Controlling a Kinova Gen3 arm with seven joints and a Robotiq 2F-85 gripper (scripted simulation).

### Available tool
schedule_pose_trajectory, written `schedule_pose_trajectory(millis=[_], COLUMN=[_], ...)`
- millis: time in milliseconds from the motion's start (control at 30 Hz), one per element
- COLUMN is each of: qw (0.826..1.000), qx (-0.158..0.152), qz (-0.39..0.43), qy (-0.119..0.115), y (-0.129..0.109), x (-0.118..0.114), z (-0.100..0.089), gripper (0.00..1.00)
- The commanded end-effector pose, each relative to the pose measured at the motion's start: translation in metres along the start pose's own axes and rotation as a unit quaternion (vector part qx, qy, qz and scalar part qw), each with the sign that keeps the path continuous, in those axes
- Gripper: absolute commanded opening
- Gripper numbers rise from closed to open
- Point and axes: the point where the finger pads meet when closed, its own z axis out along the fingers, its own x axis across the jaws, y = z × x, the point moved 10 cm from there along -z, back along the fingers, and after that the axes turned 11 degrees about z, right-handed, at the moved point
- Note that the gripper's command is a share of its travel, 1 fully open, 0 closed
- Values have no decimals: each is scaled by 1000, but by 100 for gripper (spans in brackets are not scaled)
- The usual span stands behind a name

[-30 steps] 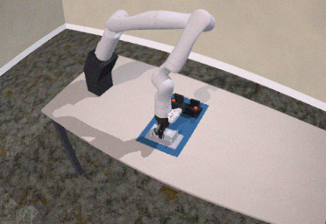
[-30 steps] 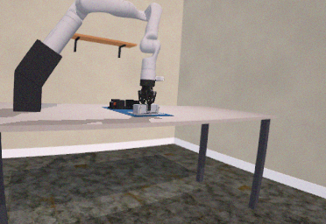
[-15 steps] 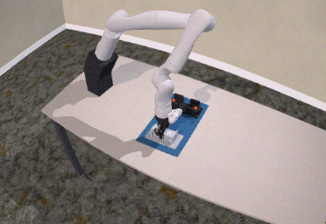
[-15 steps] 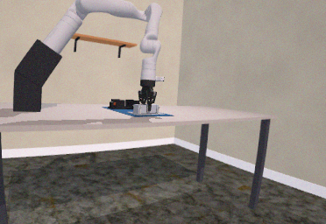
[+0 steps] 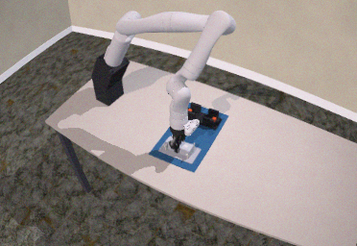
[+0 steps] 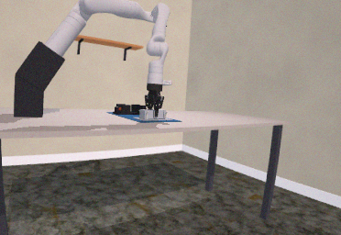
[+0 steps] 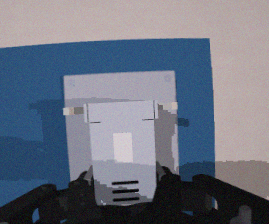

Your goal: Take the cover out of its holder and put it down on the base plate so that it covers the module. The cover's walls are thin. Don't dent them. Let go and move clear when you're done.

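My gripper is shut on the light grey cover, a thin-walled box with a pale square patch and three dark slots on top. It holds the cover low over the grey base plate, which lies on the blue mat. In the side view the gripper and the cover are down at the plate. The module is hidden under the cover. I cannot tell whether the cover rests on the plate. The black holder with orange marks stands at the mat's far end.
The arm's dark base block stands at the table's far left corner. A wooden shelf hangs on the wall behind. The table edge runs close in front of the mat.
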Motion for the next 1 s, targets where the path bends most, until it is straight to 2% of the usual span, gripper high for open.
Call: schedule_pose_trajectory(millis=[0,967], qw=[1000,1000], qx=[1,1], qz=[0,0], qy=[0,-1], y=[-1,-2], x=[0,0], z=[0,2], gripper=[0,0])
